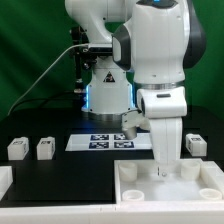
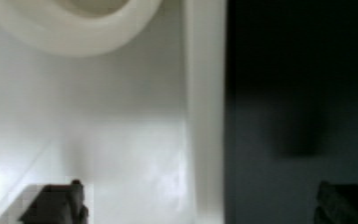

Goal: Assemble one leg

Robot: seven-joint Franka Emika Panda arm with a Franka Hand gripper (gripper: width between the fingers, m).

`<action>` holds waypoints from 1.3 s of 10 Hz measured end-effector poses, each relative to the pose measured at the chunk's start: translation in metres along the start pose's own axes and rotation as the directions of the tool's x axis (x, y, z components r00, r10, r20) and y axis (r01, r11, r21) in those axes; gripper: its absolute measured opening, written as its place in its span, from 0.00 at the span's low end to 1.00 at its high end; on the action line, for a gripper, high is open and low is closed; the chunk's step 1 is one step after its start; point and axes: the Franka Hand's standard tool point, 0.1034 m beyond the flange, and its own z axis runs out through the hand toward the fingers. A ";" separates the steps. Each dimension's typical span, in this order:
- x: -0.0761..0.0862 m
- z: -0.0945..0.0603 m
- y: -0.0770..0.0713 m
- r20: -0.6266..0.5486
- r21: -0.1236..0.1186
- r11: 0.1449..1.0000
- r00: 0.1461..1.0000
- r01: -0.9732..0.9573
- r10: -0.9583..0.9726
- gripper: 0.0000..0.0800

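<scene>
Three legs, small white blocks with black-and-white tags, stand on the black table: two at the exterior view's left (image 1: 17,148) (image 1: 45,148) and one at the right (image 1: 196,144). My gripper (image 1: 161,172) points straight down onto the large flat white tray-like piece (image 1: 135,192) at the front right, far from every leg. In the wrist view the gripper (image 2: 197,205) is open, its dark fingertips (image 2: 51,202) wide apart. Between them lie the tray's white surface (image 2: 105,130) with a round hole (image 2: 91,14) and the black table. No leg shows in the wrist view.
The marker board (image 1: 105,141) lies on the table in front of the robot base. A white piece (image 1: 4,181) shows at the exterior view's left edge. Black table surface (image 2: 300,90) fills one side of the wrist view.
</scene>
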 end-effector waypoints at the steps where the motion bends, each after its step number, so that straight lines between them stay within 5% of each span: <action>1: 0.006 -0.007 -0.008 0.002 -0.004 0.996 0.996 -0.092 0.092 0.81; 3: 0.027 -0.018 -0.016 -0.009 -0.023 0.967 0.967 -0.256 0.255 0.81; 6: 0.073 -0.025 -0.029 -0.035 -0.022 0.744 0.744 -0.668 0.667 0.81; 9: 0.071 -0.024 -0.029 -0.039 0.005 0.565 0.565 -0.825 0.824 0.81; 11: 0.075 -0.021 -0.035 -0.018 0.036 0.308 0.308 -0.951 0.951 0.81; 13: 0.079 -0.017 -0.044 0.042 0.037 0.278 0.279 -0.960 0.959 0.81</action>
